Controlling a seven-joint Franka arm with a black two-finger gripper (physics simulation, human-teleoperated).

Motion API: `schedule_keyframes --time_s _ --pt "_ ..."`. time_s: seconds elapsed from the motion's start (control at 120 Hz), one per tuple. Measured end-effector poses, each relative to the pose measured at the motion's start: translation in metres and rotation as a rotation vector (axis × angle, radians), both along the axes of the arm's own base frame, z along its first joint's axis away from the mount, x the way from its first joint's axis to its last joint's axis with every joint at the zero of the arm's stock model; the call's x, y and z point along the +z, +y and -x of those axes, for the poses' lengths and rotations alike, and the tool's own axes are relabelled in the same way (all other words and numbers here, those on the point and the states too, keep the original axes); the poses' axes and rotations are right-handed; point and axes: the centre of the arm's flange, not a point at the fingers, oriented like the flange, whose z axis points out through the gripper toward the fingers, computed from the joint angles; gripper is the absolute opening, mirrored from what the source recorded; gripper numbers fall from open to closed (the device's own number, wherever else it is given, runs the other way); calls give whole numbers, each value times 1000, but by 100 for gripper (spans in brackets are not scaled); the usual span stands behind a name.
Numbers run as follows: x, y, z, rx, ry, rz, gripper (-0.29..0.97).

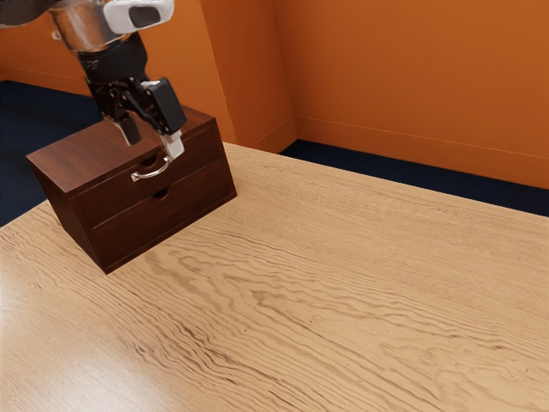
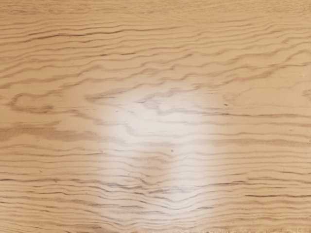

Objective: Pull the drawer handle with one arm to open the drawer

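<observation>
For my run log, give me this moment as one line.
phase: pre-grasp | tool: open, just above handle | top drawer: looks shut

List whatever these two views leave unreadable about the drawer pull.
1. Exterior view: the black two-finger gripper overlaps the curved silver handle, so its hold there is unreadable.
2. Exterior view: the top edge cuts off the arm above the gripper.
3. Exterior view: the dark brown wooden cabinet hides its own back and whatever its drawers contain.
4. Wrist view: a white glare patch washes out the grain of the light wooden tabletop.
</observation>
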Motion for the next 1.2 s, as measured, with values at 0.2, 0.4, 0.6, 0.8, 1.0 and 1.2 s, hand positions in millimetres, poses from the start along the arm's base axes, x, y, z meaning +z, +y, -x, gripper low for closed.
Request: schedule_keyframes --time_s 0.2,0.4,0.6,0.8,1.0,1.2 --pt "-27 -54 -14 -108 77 26 68" --pt "-78 -19 -33 -81 163 11 68" --pt "-137 -9 -75 -171 110 -125 68" --pt "-151 49 -95 -145 1 -270 68" --pt "-149 85 -117 -120 -66 -344 68" --pt "-172 138 -118 -43 -37 -337 68"
